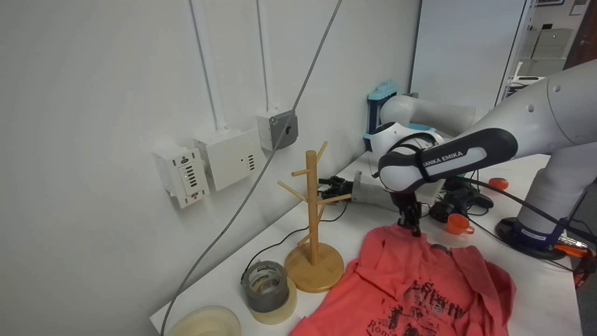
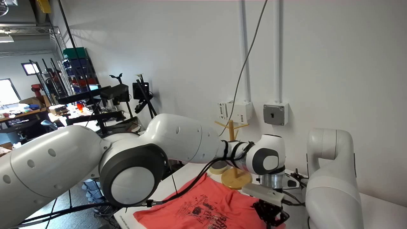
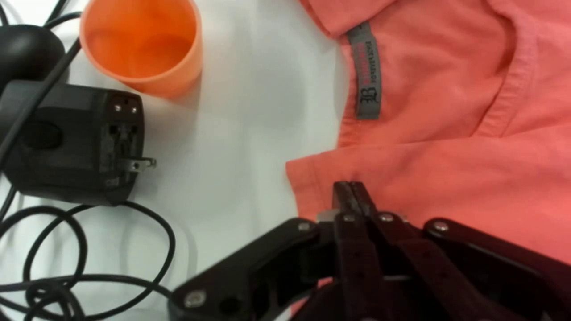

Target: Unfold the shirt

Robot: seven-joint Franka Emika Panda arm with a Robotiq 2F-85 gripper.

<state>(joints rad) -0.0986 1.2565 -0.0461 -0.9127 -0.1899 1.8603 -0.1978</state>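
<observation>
1. Beside the mug tree [image 1: 312, 214], on the white bench [image 1: 550, 298], lies the shirt [image 1: 410, 289], salmon-red, spread print side up and rumpled.
2. Front of the shirt: a dark print [image 1: 415, 305] of irregular blotches and broken lettering; creases cross the cloth on the side nearer the mug tree.
3. Collar end: a grey label [image 3: 368, 73] inside the neckline, with a folded flap [image 3: 428, 174] on its side nearer the mug tree and another on the farther side.
4. The claw [image 3: 350, 185], pointing down over the nearer flap, has its fingers pressed together; whether cloth is caught between them cannot be told.
</observation>
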